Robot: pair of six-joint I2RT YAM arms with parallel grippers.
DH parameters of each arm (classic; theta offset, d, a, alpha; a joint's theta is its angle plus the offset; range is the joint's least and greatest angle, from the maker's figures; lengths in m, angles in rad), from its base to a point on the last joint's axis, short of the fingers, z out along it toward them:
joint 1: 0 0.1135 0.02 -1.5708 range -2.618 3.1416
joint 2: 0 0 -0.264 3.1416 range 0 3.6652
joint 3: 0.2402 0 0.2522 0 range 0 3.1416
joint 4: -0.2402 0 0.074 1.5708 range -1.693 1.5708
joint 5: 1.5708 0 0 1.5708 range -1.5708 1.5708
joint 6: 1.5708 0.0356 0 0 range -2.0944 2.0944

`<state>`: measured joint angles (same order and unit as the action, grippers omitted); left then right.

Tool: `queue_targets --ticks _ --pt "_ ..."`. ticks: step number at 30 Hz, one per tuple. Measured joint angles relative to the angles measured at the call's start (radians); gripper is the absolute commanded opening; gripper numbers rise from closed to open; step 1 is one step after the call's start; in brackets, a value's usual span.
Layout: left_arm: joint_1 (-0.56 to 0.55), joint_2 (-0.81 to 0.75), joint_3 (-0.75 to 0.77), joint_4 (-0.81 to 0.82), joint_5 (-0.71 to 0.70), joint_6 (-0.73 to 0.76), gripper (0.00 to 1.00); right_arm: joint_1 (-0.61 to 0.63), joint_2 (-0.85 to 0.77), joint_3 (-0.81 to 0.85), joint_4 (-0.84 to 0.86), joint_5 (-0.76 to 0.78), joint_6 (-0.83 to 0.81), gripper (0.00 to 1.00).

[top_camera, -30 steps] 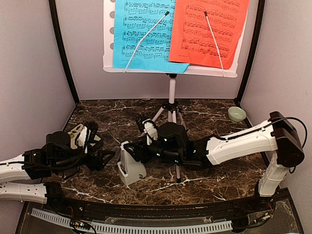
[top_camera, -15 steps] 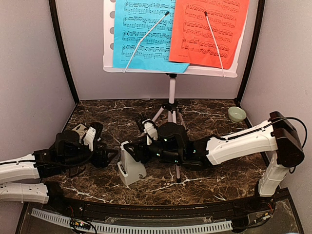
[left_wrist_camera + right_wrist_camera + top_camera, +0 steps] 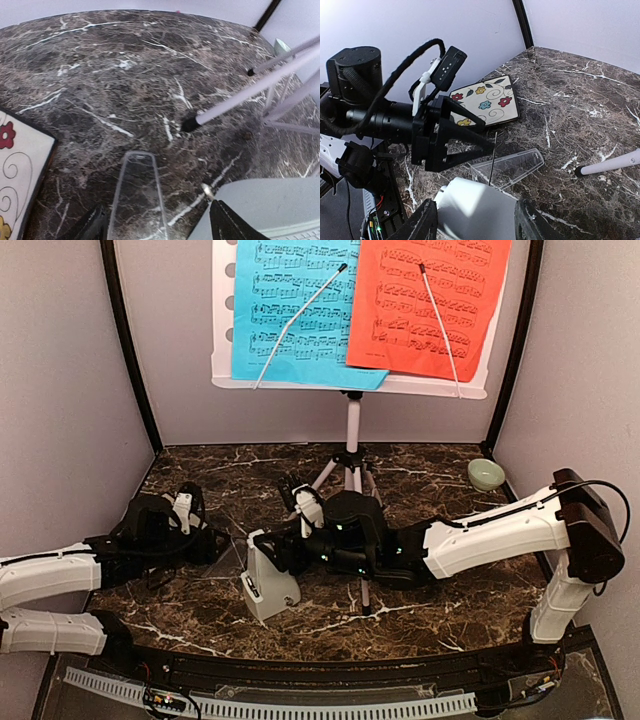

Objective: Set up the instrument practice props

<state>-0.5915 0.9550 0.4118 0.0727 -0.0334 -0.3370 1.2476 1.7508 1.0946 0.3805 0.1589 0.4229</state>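
Observation:
The white perforated music stand (image 3: 350, 380) stands at the back on tripod legs (image 3: 345, 475), with a blue sheet (image 3: 290, 310) and a red-orange sheet (image 3: 430, 300) on it. The pale grey pyramid metronome (image 3: 268, 585) stands on the marble at front centre. My right gripper (image 3: 275, 558) is shut on its upper part; in the right wrist view the grey body (image 3: 480, 207) fills the gap between the fingers and a thin pendulum rod (image 3: 492, 157) sticks out. A clear cover (image 3: 507, 167) lies flat beside it. My left gripper (image 3: 157, 220) is open and straddles the cover (image 3: 135, 195).
A floral coaster (image 3: 482, 102) lies at the left, under my left arm. A small green bowl (image 3: 486, 474) sits at the back right. A tripod leg tip (image 3: 189, 123) rests just beyond the cover. Walls close in on three sides.
My left arm has moved down, over the coaster, bringing its open gripper up to the clear cover beside the metronome. The right arm and the metronome have not moved.

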Motion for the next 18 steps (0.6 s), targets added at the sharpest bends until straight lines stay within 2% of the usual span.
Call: queue_targets --ticks 4,11,15,18 --pt "0.081 -0.003 0.000 0.035 -0.001 -0.034 0.78 0.000 -0.001 -0.001 0.000 0.000 0.000 0.53" --pt "0.219 -0.109 0.052 0.053 0.062 -0.053 0.82 0.000 -0.002 -0.003 0.001 0.000 0.000 0.53" --pt "0.287 -0.117 0.106 0.047 0.126 -0.057 0.78 0.000 -0.003 -0.004 0.002 0.000 0.000 0.53" --pt "0.292 -0.069 0.121 0.021 0.196 -0.054 0.74 0.000 -0.003 -0.005 0.003 0.000 0.000 0.53"
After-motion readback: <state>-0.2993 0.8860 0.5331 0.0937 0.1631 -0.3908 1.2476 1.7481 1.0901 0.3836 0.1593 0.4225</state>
